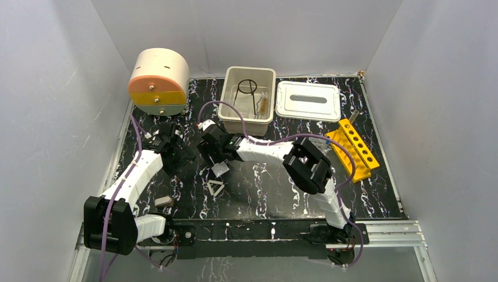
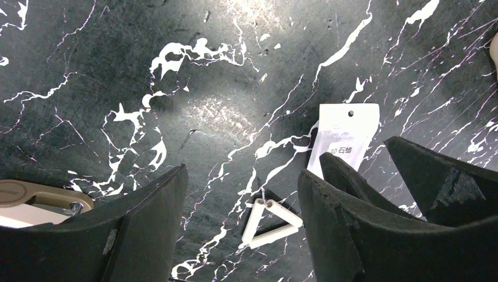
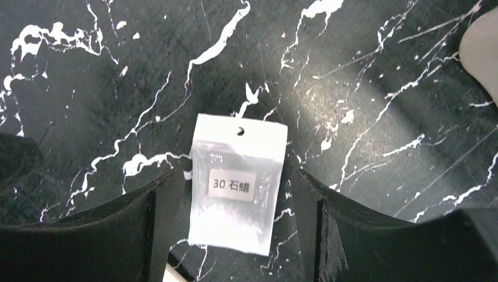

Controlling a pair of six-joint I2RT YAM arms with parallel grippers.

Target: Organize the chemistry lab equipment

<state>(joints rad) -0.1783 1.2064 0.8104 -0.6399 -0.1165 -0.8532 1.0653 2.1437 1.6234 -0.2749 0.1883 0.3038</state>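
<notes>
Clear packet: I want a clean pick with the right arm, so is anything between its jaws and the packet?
Nothing visible does. The clear packet lies flat on the marble mat, between the open jaws of the right gripper, with only mat showing around it.

From my left wrist, dark fingers (image 2: 352,179) hide half the clear packet (image 2: 343,132), and the edge cuts off a beige-handled tool (image 2: 29,197). Overhead, some things in the white bin (image 1: 251,69) are too small to name.

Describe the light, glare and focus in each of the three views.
Top view: evenly lit, sharp, only soft shadows. Left wrist view: a glare patch on the table; near fingers dark. Right wrist view: packet sharp, label readable.
</notes>
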